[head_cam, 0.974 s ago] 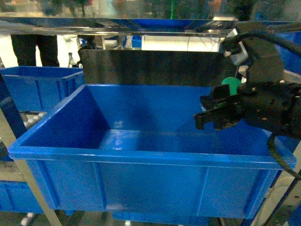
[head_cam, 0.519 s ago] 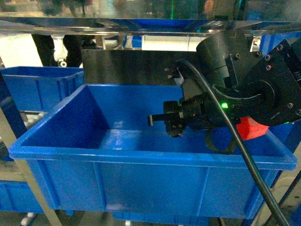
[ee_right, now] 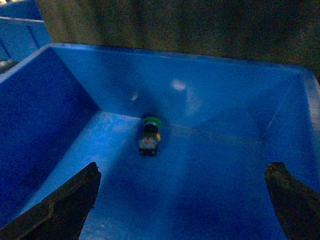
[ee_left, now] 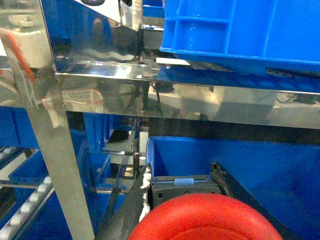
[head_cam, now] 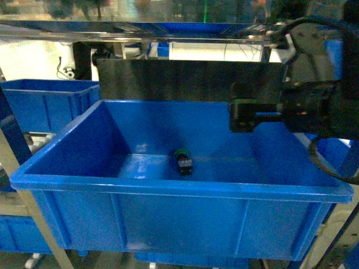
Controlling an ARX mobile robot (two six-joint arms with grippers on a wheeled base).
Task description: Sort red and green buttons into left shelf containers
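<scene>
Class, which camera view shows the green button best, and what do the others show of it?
The right wrist view: the green button lies on its side on the bin floor, cap and base distinct. The head view shows it small and dim. The left wrist view shows none of it.

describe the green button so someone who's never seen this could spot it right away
Find the large blue bin at the front of the shelf, under the right gripper. On its floor, near the middle, lies the green button on its side: green cap, dark blocky base. It is the only thing seen in that bin.
</scene>
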